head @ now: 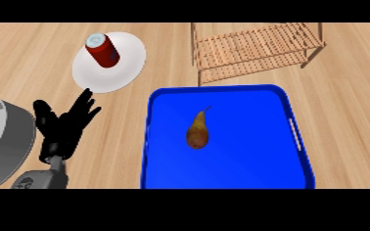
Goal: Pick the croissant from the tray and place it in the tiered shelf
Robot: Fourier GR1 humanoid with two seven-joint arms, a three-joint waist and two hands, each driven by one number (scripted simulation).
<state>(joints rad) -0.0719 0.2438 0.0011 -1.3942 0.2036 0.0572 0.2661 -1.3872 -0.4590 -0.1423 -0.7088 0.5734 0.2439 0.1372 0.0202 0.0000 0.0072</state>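
Note:
A blue tray (166, 166) lies on the wooden counter at lower centre. On it rests a single brown pear-shaped fruit (197, 131), stem pointing up and to the right; no croissant shows. The wooden slatted tiered shelf (256, 49) stands behind the tray at the upper right, with nothing on its slats. My left hand (63, 125) sits at the left of the tray, fingers straight and spread, holding nothing. My right hand does not show.
A white plate (127, 71) at the upper left carries a red can (103, 51) standing on it. A grey rounded object (14, 142) sits at the far left edge, close to my left forearm.

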